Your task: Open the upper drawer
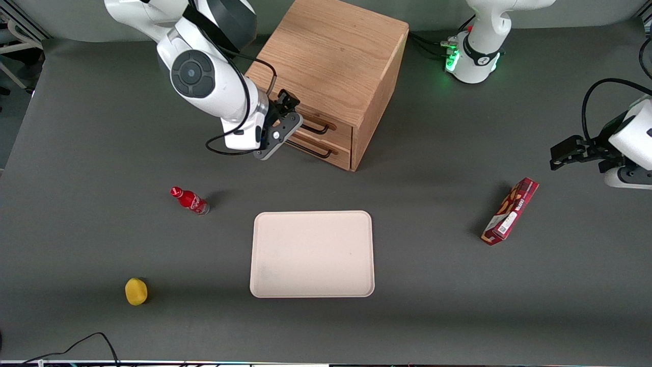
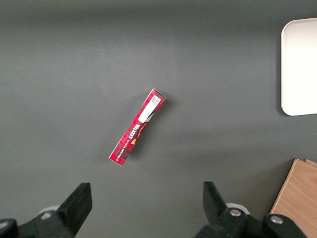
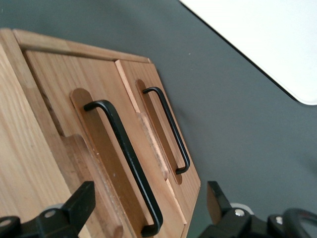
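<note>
- Nearest the front camera, a small yellow object point(image 1: 136, 291) sits on the grey table point(image 1: 433, 316) toward the working arm's end.
- Just farther in, a cream tray point(image 1: 311, 253) lies flat at the table's middle; its corner also shows in the left wrist view point(image 2: 300, 67).
- Farther again, a small red bottle point(image 1: 189, 200) stands toward the working arm's end, and a red snack box point(image 1: 510, 211) lies on its side toward the parked arm's end, well apart from the tray.
- Next comes the gripper point(image 1: 283, 118), tilted, right in front of the cabinet's drawer fronts. In the right wrist view its fingers point(image 3: 81, 201) stand apart with nothing between them, the gripper point(image 3: 148, 203) close to the handles but not touching either.
- Farthest is the oak cabinet point(image 1: 333, 61), standing on the table with two drawers stacked in its front.
- Its upper drawer point(image 1: 326, 127) is the top one, with a thin black bar handle point(image 3: 126, 158); the front looks flush with the cabinet face.
- Directly below it is the lower drawer point(image 1: 331, 150), bearing a matching black handle point(image 3: 171, 131).
</note>
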{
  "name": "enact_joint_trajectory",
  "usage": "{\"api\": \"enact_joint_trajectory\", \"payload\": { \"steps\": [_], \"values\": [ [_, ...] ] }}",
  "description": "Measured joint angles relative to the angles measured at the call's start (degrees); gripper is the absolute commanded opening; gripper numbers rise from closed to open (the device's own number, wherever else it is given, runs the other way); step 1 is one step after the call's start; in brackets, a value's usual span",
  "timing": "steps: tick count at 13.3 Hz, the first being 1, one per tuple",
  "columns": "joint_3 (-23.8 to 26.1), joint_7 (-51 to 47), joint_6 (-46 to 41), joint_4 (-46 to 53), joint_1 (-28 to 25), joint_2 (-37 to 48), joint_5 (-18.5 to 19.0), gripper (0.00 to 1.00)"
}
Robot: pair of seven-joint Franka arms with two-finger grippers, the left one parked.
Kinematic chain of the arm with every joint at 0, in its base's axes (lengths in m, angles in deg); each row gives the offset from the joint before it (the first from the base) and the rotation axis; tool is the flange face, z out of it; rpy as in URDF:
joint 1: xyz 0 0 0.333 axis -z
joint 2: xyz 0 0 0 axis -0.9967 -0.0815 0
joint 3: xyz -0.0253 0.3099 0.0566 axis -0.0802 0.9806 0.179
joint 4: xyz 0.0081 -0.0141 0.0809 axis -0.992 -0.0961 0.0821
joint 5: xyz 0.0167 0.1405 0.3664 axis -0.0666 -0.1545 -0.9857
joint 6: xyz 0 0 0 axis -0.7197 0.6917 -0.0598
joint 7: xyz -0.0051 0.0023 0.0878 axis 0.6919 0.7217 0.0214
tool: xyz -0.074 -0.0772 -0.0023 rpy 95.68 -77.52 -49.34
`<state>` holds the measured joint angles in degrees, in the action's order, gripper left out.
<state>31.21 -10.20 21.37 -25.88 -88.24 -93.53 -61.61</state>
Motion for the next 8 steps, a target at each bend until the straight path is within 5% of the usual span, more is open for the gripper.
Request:
{"api": "enact_joint_trajectory", "payload": {
  "steps": [8],
  "values": [
    [0.1,9.3,3.1,-2.9,-2.0,-0.5,0.6,1.0]
  ]
}}
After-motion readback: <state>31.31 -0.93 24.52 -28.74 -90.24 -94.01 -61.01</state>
